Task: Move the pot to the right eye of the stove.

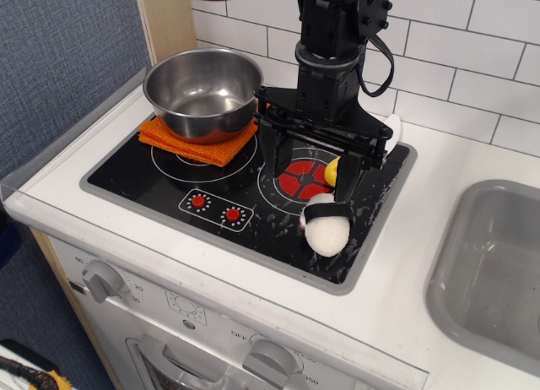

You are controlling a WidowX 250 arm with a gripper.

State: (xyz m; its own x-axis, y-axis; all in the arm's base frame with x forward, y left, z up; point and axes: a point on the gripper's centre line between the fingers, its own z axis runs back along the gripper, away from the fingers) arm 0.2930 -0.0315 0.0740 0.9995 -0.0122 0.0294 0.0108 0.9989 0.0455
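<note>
1. While white tile backs the counter (pixel 405 263), the stove (pixel 126 175) sits toward its left end and a grey sink (pixel 494 263) at its right edge.
2. The pot (pixel 202 90) rests on an orange cloth (pixel 198 143) at the stove's back left corner, just left of the gripper (pixel 308 162), whose fingers (pixel 348 181) hang spread and empty over the right eye (pixel 302 179).
3. The pot is shiny, round and empty.

The pot (pixel 203 90) sits on a cloth (pixel 196 143) over the stove's (pixel 126 175) left burner — the right eye (pixel 302 178) beside it.
</note>
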